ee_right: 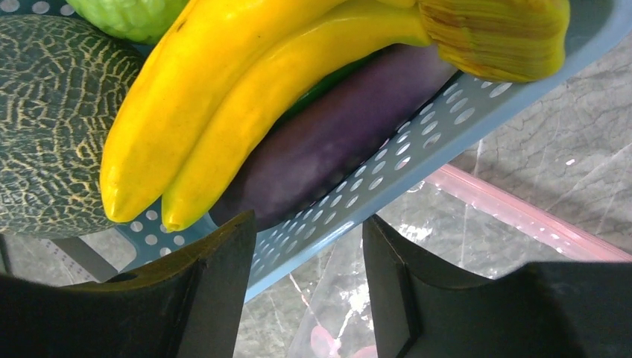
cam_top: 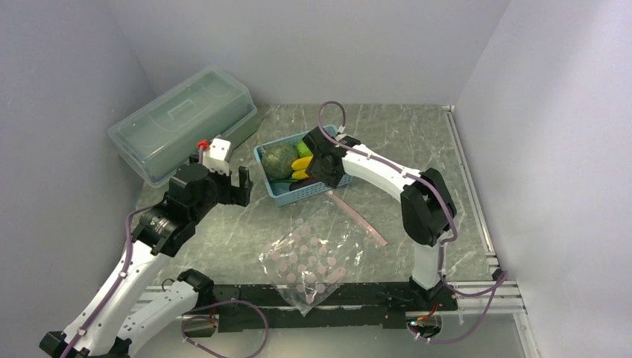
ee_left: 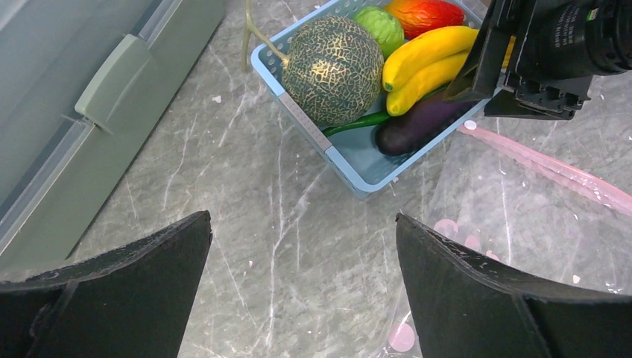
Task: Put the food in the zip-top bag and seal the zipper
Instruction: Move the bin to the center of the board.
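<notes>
Sitting in the blue basket (ee_left: pixel 358 168) toward the back of the table (cam_top: pixel 223 231) is all the food: a netted melon (ee_left: pixel 333 68) at the left, a green ball (ee_left: pixel 381 26) and a red-orange piece (ee_left: pixel 425 13) behind, yellow bananas (ee_left: pixel 421 63) lying over a purple eggplant (ee_left: pixel 417 123) at the near side. The bag (cam_top: pixel 309 257) lies flat and crumpled on the table nearer the arm bases, apart from the basket; its pink zipper (cam_top: pixel 358 216) runs slantwise along the far right edge, one end close to the basket's near right corner.

The right claw (ee_right: pixel 309 231) hangs over the basket's near right wall – its jaws partly spread, the perforated wall showing in the gap between them, the bananas and eggplant just beyond; nothing is seen pinched, and whether the fingers (ee_right: pixel 216 276) touch the wall cannot be told.

The left claw (ee_left: pixel 302 224) hovers over bare table left of the basket, near the lidded box (cam_top: pixel 182 119) – jaws spread wide, gripping nothing; melon and bananas lie ahead of it.
</notes>
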You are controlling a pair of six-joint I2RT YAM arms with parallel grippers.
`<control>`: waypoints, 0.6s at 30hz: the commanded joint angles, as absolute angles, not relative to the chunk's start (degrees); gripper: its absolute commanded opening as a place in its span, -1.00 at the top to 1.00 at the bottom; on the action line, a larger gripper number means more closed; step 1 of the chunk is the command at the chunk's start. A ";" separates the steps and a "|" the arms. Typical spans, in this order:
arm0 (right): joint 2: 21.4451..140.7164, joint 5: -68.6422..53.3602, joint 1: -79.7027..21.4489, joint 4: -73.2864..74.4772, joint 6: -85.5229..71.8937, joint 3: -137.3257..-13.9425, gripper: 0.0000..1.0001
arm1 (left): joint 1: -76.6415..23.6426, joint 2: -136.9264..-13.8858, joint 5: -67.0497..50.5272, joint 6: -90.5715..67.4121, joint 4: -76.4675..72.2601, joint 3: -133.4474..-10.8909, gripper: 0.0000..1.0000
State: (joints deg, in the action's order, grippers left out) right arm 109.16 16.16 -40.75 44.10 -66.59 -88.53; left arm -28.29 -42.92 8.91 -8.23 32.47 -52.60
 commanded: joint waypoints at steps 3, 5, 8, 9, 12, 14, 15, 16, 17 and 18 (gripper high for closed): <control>110.37 15.92 -40.69 43.48 -68.53 -90.45 -0.05 | -28.45 -42.25 7.61 -8.48 31.70 -52.28 -0.98; 110.90 15.62 -40.69 43.41 -68.40 -90.73 0.03 | -28.48 -42.23 7.56 -8.52 31.66 -52.28 -0.98; 111.64 15.39 -40.69 43.23 -68.27 -91.13 0.13 | -28.47 -42.29 7.26 -8.46 31.67 -52.29 -0.98; 111.78 15.38 -40.63 43.04 -68.21 -91.18 0.16 | -28.45 -42.34 7.25 -8.47 31.61 -52.29 -0.98; 112.04 15.42 -40.18 42.89 -68.05 -91.55 0.30 | -28.48 -42.44 7.14 -8.49 31.62 -52.22 -0.98; 111.92 15.30 -39.55 42.74 -67.90 -91.82 0.35 | -28.43 -42.51 7.25 -8.50 31.62 -52.21 -0.98; 111.82 15.29 -39.24 42.65 -67.81 -91.92 0.37 | -28.47 -42.49 7.29 -8.47 31.57 -52.21 -0.98; 111.68 15.30 -38.89 42.49 -67.66 -91.98 0.41 | -28.48 -42.61 7.25 -8.50 31.57 -52.21 -0.98; 111.51 15.31 -38.38 42.35 -67.40 -92.02 0.45 | -28.45 -42.69 7.21 -8.49 31.62 -52.21 -0.98; 111.34 15.29 -38.02 42.22 -67.27 -92.02 0.48 | -28.46 -42.73 7.21 -8.43 31.57 -52.21 -0.98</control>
